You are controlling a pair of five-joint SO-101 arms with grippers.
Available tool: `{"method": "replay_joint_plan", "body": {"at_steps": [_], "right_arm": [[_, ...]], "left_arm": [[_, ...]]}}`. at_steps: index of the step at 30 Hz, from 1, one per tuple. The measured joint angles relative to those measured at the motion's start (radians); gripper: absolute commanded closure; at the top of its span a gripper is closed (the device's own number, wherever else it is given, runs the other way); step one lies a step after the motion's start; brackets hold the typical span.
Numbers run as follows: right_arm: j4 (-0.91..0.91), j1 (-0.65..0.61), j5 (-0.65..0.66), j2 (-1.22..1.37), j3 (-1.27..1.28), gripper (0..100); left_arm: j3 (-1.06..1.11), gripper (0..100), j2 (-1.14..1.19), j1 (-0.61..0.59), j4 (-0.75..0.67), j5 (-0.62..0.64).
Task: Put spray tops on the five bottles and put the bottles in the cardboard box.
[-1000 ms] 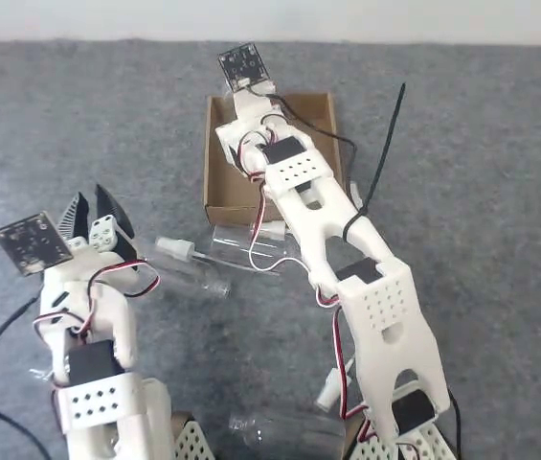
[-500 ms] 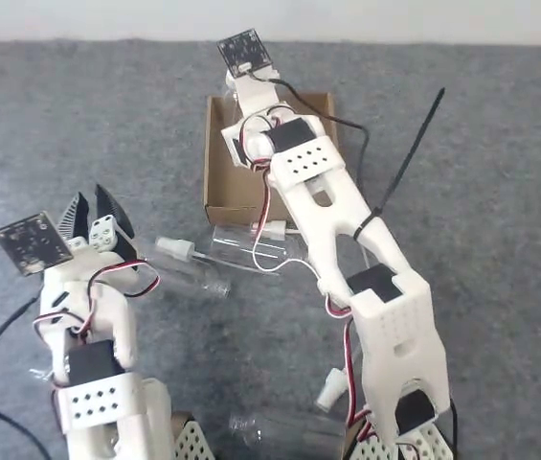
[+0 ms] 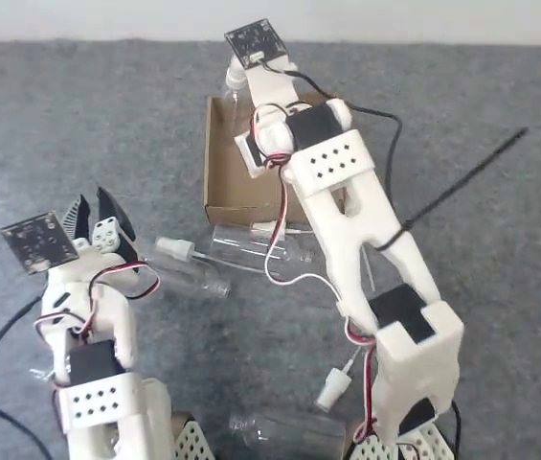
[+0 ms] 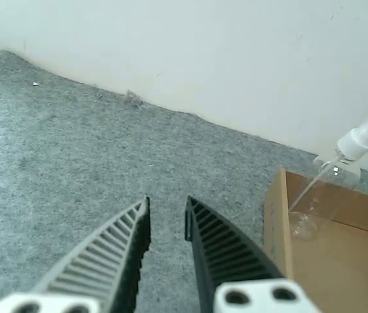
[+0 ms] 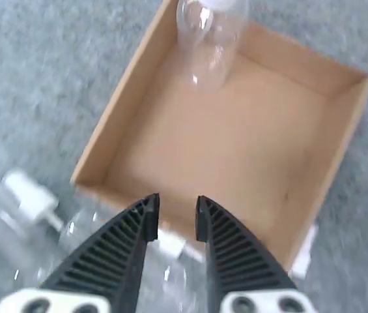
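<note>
Spray bottle [image 5: 206, 39] stands in the cardboard box [image 5: 115, 109]; your right gripper [image 5: 175, 202] and left gripper [image 4: 167, 205], jaws narrow, hold nothing. Next, I think, fetch the lying bottle [image 3: 200, 275] beside the box.

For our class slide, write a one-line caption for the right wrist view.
Right hand, slightly open, above a cardboard box holding one clear bottle.

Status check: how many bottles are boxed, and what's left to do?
Done: one topped bottle stands in a corner of the cardboard box. In hand: nothing; the right gripper is only slightly open over the box, the left gripper slightly open and empty. To do: a lying bottle with its top off, a second bottle beside it, and a third bottle at the high view's bottom edge by what looks like a loose spray top.
</note>
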Motion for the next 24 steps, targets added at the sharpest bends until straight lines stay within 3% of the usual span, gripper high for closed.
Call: {"method": "replay_joint_plan", "body": {"at_steps": [12,17,24], "right_arm": [[0.330,-0.058,0.002,-0.150,0.000,94.4],[0.353,-0.100,0.002,-0.230,0.020,99.3],[0.350,-0.170,0.002,-0.371,0.233,98.7]], "left_arm": [[0.000,92,0.000,0.000,0.000,-0.005],[0.000,92,0.000,0.000,0.000,-0.005],[0.000,92,0.000,-0.041,0.000,-0.005]]}}
